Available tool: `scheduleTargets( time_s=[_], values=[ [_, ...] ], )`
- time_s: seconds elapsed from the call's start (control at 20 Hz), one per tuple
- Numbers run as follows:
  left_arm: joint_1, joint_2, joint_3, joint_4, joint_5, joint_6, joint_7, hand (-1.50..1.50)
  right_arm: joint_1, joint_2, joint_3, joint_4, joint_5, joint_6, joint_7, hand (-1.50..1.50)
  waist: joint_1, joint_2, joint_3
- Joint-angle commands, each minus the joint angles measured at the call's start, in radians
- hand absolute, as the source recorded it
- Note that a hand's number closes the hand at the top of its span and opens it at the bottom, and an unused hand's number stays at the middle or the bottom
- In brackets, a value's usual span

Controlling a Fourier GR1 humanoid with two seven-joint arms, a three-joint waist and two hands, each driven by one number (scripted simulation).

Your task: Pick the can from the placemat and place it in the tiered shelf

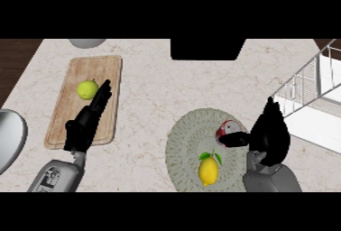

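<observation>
A red can (pixel 225 129) stands on the round grey-green placemat (pixel 186 135), near its right side. My right hand (pixel 269 131) is beside it on the right, thumb against the can's front and fingers pointing up past it; the can is partly hidden. The white wire tiered shelf (pixel 313 90) stands at the right edge of the counter. My left hand (pixel 90 118) rests open over a wooden cutting board (pixel 83 76), fingers straight and pointing up.
A yellow lemon (pixel 208 170) lies on the placemat's near part. A green lime (pixel 86 89) sits on the cutting board. A black box (pixel 205 48) is at the back, a grey bowl (pixel 86 42) at back left, a metal pan (pixel 9 135) at the left edge.
</observation>
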Motion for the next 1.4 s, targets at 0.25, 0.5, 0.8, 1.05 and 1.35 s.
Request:
scheduleTargets(
  time_s=[0.25,0.5,0.8,1.05,1.35],
  values=[
    [-0.024,-0.017,0.022,0.040,0.001,-0.010,-0.012,0.00,-0.026,0.004,0.023,0.077,-0.013,-0.076,0.242,-1.50,-0.005,0.002,0.000],
    [0.022,-0.031,-0.009,-0.037,-0.038,0.028,0.022,0.00,0.009,0.004,0.002,0.093,-0.033,-0.102,0.216,-1.50,-0.001,-0.001,0.002],
    [-0.011,-0.021,0.013,-0.030,-0.027,-0.004,0.051,0.00,0.022,0.004,0.066,0.125,-0.035,-0.158,0.226,-1.50,-0.002,-0.001,0.002],
    [-0.010,-0.020,0.025,-0.004,-0.028,-0.018,0.021,0.00,-0.028,0.004,0.053,0.205,-0.072,-0.194,0.226,-1.50,0.002,0.002,0.001],
    [0.004,-0.065,0.005,0.021,-0.062,0.005,-0.010,0.00,-0.036,0.004,0.138,0.222,-0.068,-0.140,0.242,1.50,-0.003,0.001,0.001]
  ],
)
